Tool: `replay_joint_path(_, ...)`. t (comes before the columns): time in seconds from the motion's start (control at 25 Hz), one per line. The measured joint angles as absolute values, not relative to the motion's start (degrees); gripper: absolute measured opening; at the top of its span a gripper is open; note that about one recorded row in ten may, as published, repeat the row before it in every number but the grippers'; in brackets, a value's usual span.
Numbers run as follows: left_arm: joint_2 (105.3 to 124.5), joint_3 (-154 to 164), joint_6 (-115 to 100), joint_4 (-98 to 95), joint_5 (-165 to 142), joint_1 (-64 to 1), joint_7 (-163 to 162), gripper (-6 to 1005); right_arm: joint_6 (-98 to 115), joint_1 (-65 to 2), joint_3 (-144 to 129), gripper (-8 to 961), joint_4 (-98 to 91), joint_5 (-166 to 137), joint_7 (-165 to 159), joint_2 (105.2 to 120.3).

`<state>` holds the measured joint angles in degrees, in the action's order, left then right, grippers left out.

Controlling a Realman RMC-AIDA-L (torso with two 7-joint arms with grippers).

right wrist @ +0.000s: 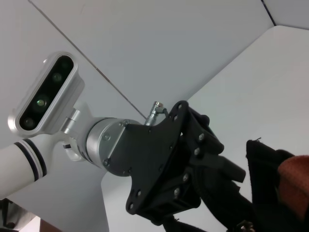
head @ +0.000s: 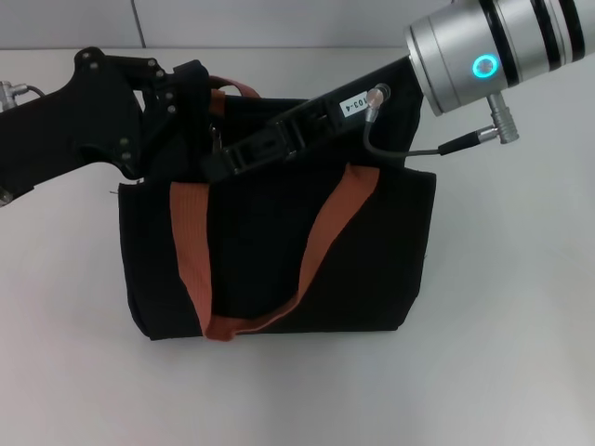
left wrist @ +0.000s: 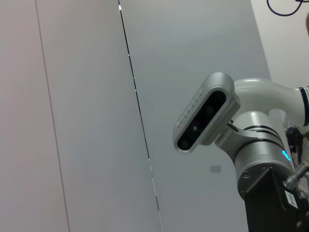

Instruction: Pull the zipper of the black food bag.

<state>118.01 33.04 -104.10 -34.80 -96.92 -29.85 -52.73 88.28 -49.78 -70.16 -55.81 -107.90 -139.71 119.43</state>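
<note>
The black food bag [head: 372, 269] stands in the middle of the white table, its orange-brown strap handles [head: 191, 251] hanging down the front. My left gripper [head: 191, 88] reaches in from the left to the bag's top left corner. My right gripper [head: 223, 163] comes down from the upper right and lies across the bag's upper edge, its tip close to the left gripper. A thin grey tab that looks like the zipper [head: 216, 139] hangs between the two. The right wrist view shows the left gripper [right wrist: 212, 193] against the bag's edge [right wrist: 268, 193].
White table [head: 502, 353] surrounds the bag on every side, with a grey wall behind. A grey cable [head: 400, 149] loops under the right wrist. The left wrist view shows only the wall and the right arm's wrist [left wrist: 260, 159].
</note>
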Motion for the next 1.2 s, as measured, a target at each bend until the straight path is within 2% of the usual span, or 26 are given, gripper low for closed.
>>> replay_joint_path(0.92,118.16,33.0,-104.1,-34.8,-96.9,-30.1,-52.7,23,86.9,-48.9,-69.7,409,-54.0,-105.7,-138.8,119.34)
replay_joint_path(1.2,118.19,33.1,-104.1,-34.8,-97.0,-30.0,-52.6,24,84.4,-49.9,-70.0,277,-51.1,-105.7,-136.9,119.45)
